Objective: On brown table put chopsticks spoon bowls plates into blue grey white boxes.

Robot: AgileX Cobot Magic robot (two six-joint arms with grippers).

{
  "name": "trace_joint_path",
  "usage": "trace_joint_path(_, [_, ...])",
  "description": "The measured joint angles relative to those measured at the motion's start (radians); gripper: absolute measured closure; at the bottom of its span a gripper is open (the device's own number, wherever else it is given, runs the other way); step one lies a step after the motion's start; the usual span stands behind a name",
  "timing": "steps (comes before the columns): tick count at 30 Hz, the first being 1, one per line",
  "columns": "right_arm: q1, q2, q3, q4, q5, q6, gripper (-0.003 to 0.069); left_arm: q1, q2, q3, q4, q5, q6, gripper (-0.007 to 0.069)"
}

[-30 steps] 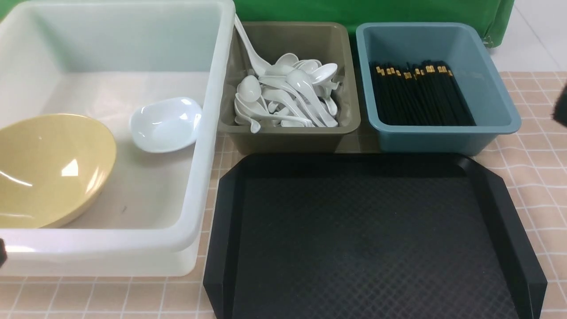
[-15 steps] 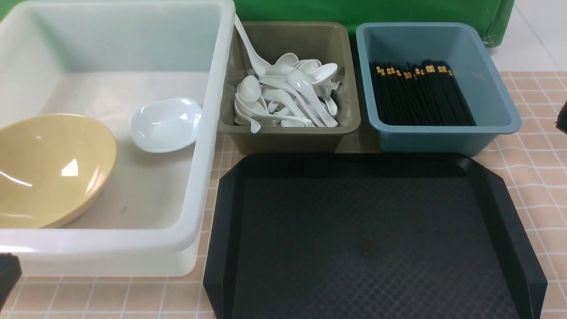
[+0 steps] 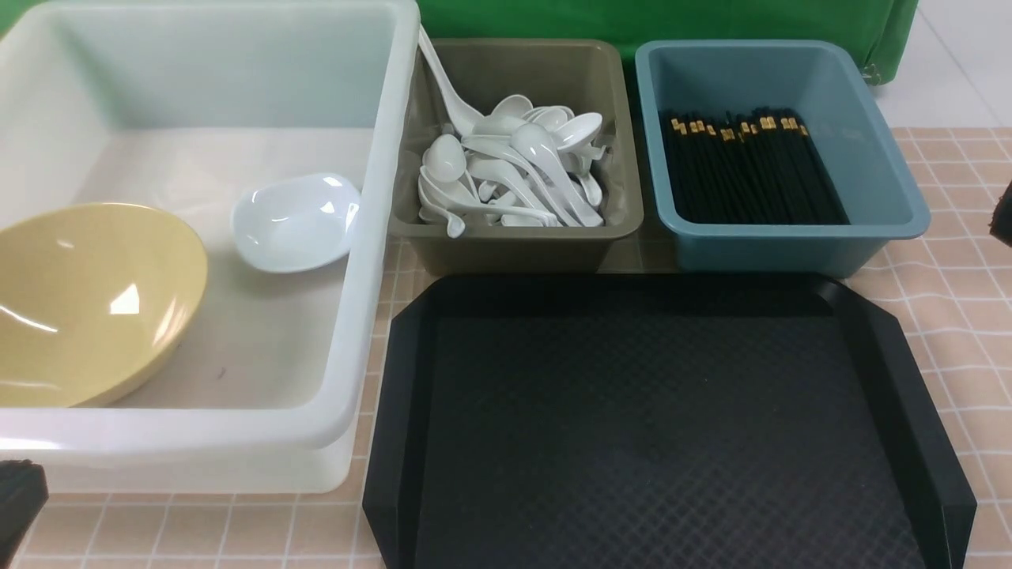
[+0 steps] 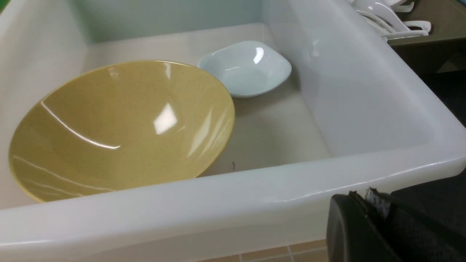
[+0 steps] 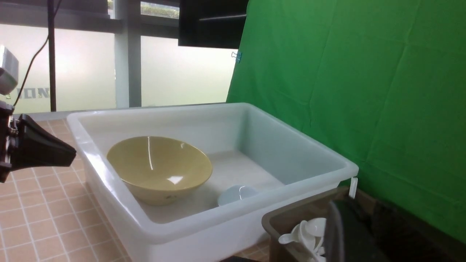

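The yellow bowl [image 5: 159,168] sits tilted inside the big white box [image 5: 204,222], with the small white dish [image 5: 236,193] just beside it on the box floor. Behind — a green backdrop [image 5: 364,91]; white spoons [image 5: 305,233] show in the grey box [image 5: 280,222].

My tan checked worktop [image 3: 949,261] carries a large milky white tub [image 3: 379,237], an olive-grey square tub [image 3: 514,249], a teal-blue rectangular tub [image 3: 791,249] and a black textured tray [image 3: 656,427].

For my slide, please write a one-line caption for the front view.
Sorted tableware: yellow bowl and white dish in white tub, spoons in grey box, chopsticks in blue box.
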Motion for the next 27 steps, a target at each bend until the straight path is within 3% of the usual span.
trace_joint_path(5, [-0.03,-0.07,0.124,-0.015,-0.131,-0.012,0.0603,0.0,0.0,0.001,0.0,0.0,0.0,0.062])
trace_joint_path(8, [-0.16,-0.147,0.283,-0.017,-0.258,0.037,0.0623,0.0,0.0,0.001,0.0,0.0,0.0,0.062])
trace_joint_path(12, [-0.362,-0.216,0.438,-0.019,-0.289,0.157,0.0623,0.0,0.0,0.001,-0.001,0.0,0.0,0.062])
trace_joint_path(16, [-0.584,-0.312,0.578,-0.109,-0.2,0.307,0.0623,0.0,0.0,0.001,-0.001,0.0,0.0,0.062])
trace_joint_path(17, [-0.584,-0.312,0.582,-0.109,-0.2,0.315,0.0623,0.0,0.0,0.001,-0.001,0.0,0.0,0.062])
trace_joint_path(20, [-0.723,-0.43,0.645,-0.187,-0.043,0.416,0.0623,0.0,0.0,0.001,-0.001,0.0,0.0,0.062])
trace_joint_path(27, [-0.819,-0.531,0.752,-0.253,0.083,0.442,0.0623,0.0,0.0,0.001,-0.001,0.0,0.0,0.062])
